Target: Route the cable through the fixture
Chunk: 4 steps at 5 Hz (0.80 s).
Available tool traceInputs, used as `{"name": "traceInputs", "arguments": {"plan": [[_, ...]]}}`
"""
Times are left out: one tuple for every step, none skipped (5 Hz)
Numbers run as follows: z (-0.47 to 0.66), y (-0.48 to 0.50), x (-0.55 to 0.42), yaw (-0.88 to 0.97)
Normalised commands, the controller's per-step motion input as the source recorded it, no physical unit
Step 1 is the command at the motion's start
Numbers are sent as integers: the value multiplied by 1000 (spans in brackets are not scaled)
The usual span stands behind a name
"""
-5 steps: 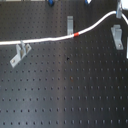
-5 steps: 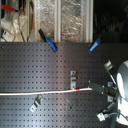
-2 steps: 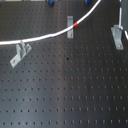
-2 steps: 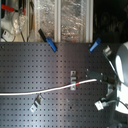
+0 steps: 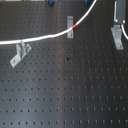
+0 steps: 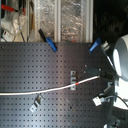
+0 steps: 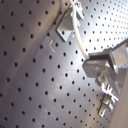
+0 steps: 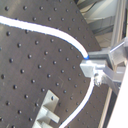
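Note:
The white cable (image 5: 45,38) runs from the first exterior view's left edge past the middle fixture (image 5: 70,26) and rises out of frame at the top. Its red band (image 5: 75,23) sits right beside that fixture. In the second exterior view the cable (image 6: 45,91) ends at my gripper (image 6: 98,76), just right of the middle fixture (image 6: 73,77). In the second wrist view the cable (image 8: 60,37) curves into the gripper (image 8: 90,62), which is shut on it. The first wrist view shows the cable (image 7: 76,22) lying over a fixture (image 7: 65,29).
Two more metal fixtures stand on the black perforated board: one at the first exterior view's left (image 5: 19,53), one at its right (image 5: 117,37). Blue clamps (image 6: 49,42) (image 6: 95,45) lie at the board's far edge in the second exterior view, with clutter behind them.
The gripper has carried the cable's held end toward the board's far edge. The red band is still beside the middle fixture.

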Motion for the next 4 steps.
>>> {"name": "traceInputs", "arguments": {"plan": [[144,72,-167,-297],[89,446,-194,317],[49,133,-191,746],[80,276,-166,620]]}}
